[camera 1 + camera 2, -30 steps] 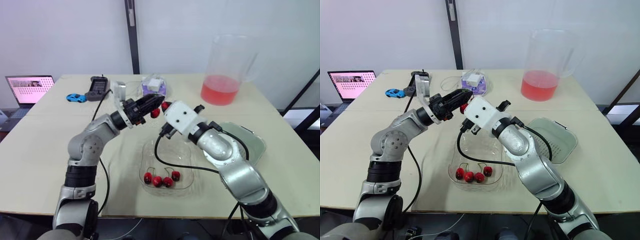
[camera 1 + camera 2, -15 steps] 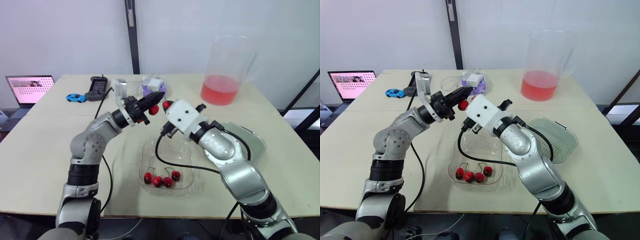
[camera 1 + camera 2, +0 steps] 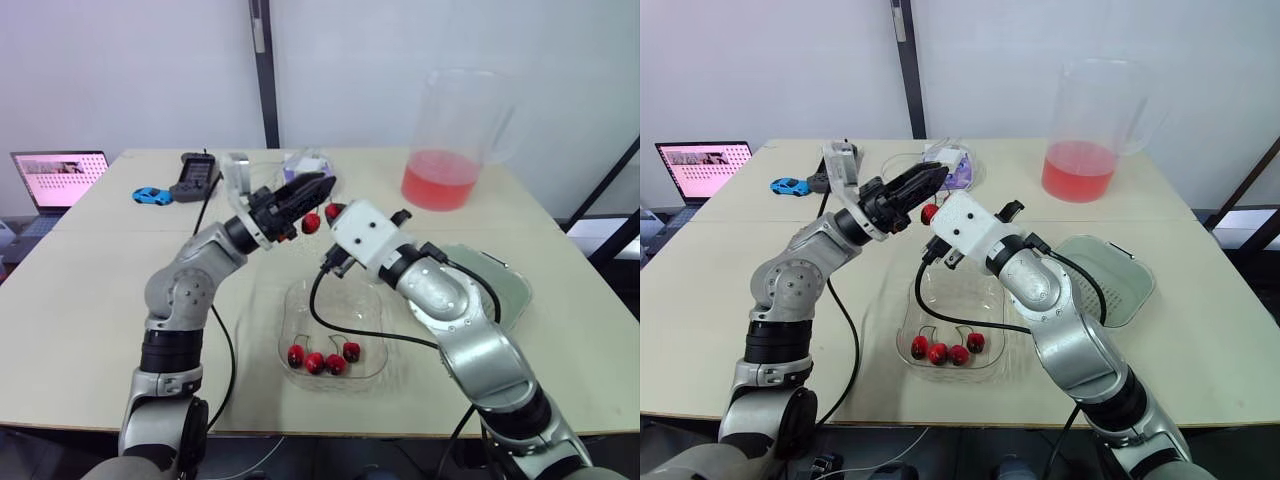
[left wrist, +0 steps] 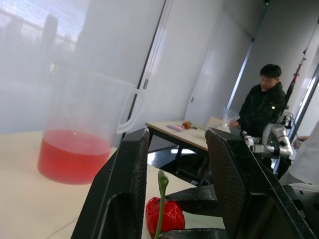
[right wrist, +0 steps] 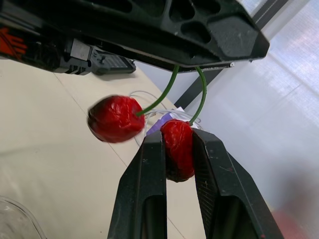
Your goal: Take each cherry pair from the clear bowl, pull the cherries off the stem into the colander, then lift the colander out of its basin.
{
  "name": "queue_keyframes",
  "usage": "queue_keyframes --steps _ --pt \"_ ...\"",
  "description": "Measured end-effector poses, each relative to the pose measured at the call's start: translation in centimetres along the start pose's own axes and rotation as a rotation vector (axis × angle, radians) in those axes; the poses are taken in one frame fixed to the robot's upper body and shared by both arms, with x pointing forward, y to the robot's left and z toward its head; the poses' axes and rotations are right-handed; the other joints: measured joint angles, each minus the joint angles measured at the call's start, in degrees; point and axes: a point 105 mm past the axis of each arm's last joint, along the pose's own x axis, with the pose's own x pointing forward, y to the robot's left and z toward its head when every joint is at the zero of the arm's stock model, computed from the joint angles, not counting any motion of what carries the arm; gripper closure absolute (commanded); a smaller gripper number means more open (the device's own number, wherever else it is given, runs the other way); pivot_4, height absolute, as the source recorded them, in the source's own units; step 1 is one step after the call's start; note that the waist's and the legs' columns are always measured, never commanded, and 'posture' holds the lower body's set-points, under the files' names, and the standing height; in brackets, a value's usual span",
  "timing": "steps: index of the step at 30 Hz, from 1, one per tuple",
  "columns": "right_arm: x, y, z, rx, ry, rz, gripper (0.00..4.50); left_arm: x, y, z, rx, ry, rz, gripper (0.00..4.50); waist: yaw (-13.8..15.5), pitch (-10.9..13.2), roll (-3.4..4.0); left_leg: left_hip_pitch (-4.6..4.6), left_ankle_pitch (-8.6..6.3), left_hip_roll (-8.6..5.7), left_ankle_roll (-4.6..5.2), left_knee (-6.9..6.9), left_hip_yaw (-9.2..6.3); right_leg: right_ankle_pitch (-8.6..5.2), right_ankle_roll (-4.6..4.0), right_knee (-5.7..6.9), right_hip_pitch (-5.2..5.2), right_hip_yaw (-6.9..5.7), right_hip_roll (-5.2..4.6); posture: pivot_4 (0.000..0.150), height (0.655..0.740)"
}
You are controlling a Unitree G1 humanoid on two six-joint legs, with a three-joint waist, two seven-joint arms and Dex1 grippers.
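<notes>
Head views: left gripper (image 3: 320, 184) and right gripper (image 3: 332, 213) meet above the clear bowl (image 3: 296, 310). The colander (image 3: 508, 290) lies to the right.
Left wrist view: left fingers (image 4: 122, 189) stand parted, with the stem (image 4: 160, 209) between them.
Right wrist view: right fingers (image 5: 144, 189) clamp one cherry (image 5: 178, 149). The other cherry (image 5: 115, 118) hangs free.

Stem (image 5: 172, 82) tops vanish behind left fingers (image 5: 149, 30); join unseen. Free cherry (image 5: 115, 118) just beside right fingers (image 5: 142, 199): motion-blurred. Pinched cherry (image 5: 178, 144) between right fingers, sides covered. Clear bowl at lower left of right wrist view, only its edge showing. Purple-white object (image 3: 305, 168) on surface beyond left fingers: too small to identify.
</notes>
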Motion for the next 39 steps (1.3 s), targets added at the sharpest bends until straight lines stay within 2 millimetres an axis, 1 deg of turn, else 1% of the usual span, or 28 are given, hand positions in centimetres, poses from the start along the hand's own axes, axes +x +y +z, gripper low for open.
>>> queue_keyframes --steps 3,6,8,9,12,20,22,23,27,29,32,33,35,36,37,39 --pt "0.0 0.0 0.0 -0.001 0.001 0.001 4.04 0.0 0.1 0.0 -0.002 0.001 0.002 2.60 0.0 0.0 0.00 0.00 0.00 0.00 0.00 0.00 0.00 0.00 0.00 0.00 0.00 0.00 0.00 0.150 0.7332" --pt "0.0 0.0 0.0 -0.004 0.002 0.001 4.04 -0.1 0.4 -0.3 -0.009 0.009 0.013 3.31 0.0 0.0 0.00 0.00 0.00 0.00 0.00 0.00 0.00 0.00 0.00 0.00 0.00 0.00 0.00 0.150 0.7332" --pt "0.0 0.0 0.0 -0.004 0.002 0.002 4.04 -0.2 0.7 -0.4 -0.010 0.019 0.024 4.32 0.0 0.0 0.00 0.00 0.00 0.00 0.00 0.00 0.00 0.00 0.00 0.00 0.00 0.00 0.00 0.150 0.7332" --pt "0.0 0.0 0.0 -0.005 0.002 0.002 4.04 -0.3 0.8 -0.5 -0.006 0.024 0.029 4.47 0.0 0.0 0.00 0.00 0.00 0.00 0.00 0.00 0.00 0.00 0.00 0.00 0.00 0.00 0.00 0.150 0.7332" --pt "0.0 0.0 0.0 -0.004 0.002 0.002 4.04 -0.4 1.1 -0.6 -0.004 0.032 0.042 4.47 0.0 0.0 0.00 0.00 0.00 0.00 0.00 0.00 0.00 0.00 0.00 0.00 0.00 0.00 0.00 0.150 0.7332" --pt "0.0 0.1 0.0 0.003 0.003 0.010 4.04 -0.3 1.0 -0.6 -0.007 0.025 0.040 4.47 0.0 0.0 0.00 0.00 0.00 0.00 0.00 0.00 0.00 0.00 0.00 0.00 0.00 0.00 0.00 0.150 0.7332" --pt "-0.1 0.1 -0.1 0.024 0.003 0.008 3.15 -0.3 1.0 -0.6 -0.008 0.025 0.040 4.50 0.0 0.0 0.00 0.00 0.00 0.00 0.00 0.00 0.00 0.00 0.00 0.00 0.00 0.00 0.00 0.150 0.7332" --pt "-0.1 0.0 -0.1 0.039 0.000 0.005 2.84 -0.3 1.0 -0.6 -0.007 0.025 0.040 4.50 0.0 0.0 0.00 0.00 0.00 0.00 0.00 0.00 0.00 0.00 0.00 0.00 0.00 0.00 0.00 0.150 0.7332" --pt "-0.9 -0.3 0.0 0.079 -0.001 0.033 0.93 -0.2 1.0 -0.5 -0.007 0.023 0.034 4.50 0.0 0.0 0.00 0.00 0.00 0.00 0.00 0.00 0.00 0.00 0.00 0.00 0.00 0.00 0.00 0.150 0.7332" --pt "-1.5 -0.7 0.0 0.142 0.011 0.063 0.02 0.0 0.9 -0.4 -0.006 0.022 0.025 4.50 0.0 0.0 0.00 0.00 0.00 0.00 0.00 0.00 0.00 0.00 0.00 0.00 0.01 0.00 0.00 0.150 0.7332" --pt "-2.8 -1.8 -0.2 0.350 0.027 0.153 0.02 0.1 0.8 -0.4 -0.014 0.027 -0.009 4.50 0.0 0.0 0.00 0.00 0.00 0.00 0.01 0.00 0.00 0.00 0.00 0.00 0.03 -0.01 0.00 0.150 0.7332" --pt "-3.0 -2.1 -0.1 0.387 0.024 0.167 0.02 0.2 0.7 -0.5 -0.016 0.030 -0.017 4.50 0.0 0.0 0.00 0.01 0.00 0.00 0.01 -0.01 0.00 0.00 0.00 0.01 0.03 -0.01 0.00 0.150 0.7332" --pt "-4.0 -3.4 0.4 0.507 -0.005 0.213 0.02 0.5 0.1 -0.6 -0.011 0.050 -0.070 4.50 0.0 0.0 0.00 0.01 -0.01 0.00 0.01 -0.02 -0.01 0.00 0.00 0.01 0.03 -0.02 0.01 0.150 0.7332" --pt "-4.6 -4.1 0.9 0.575 -0.055 0.239 0.02 0.4 -0.1 -0.5 -0.004 0.062 -0.100 4.50 0.0 0.0 0.00 0.01 -0.01 0.00 0.02 -0.03 -0.01 0.00 0.00 0.00 0.03 -0.02 0.01 0.150 0.7332" --pt "-4.9 -4.5 1.1 0.598 -0.074 0.247 0.02 0.4 -0.3 -0.5 0.001 0.072 -0.115 4.50 0.0 0.0 0.02 0.03 -0.01 0.00 0.02 -0.05 -0.01 0.00 0.00 0.00 0.03 -0.01 0.01 0.150 0.7332" --pt "-6.2 -4.9 1.3 0.679 -0.083 0.356 0.02 0.3 -1.0 -0.8 0.004 0.108 -0.182 4.50 0.0 0.0 0.04 0.03 -0.01 -0.01 0.02 -0.04 0.01 0.00 0.00 0.00 0.04 -0.01 0.00 0.150 0.7332"
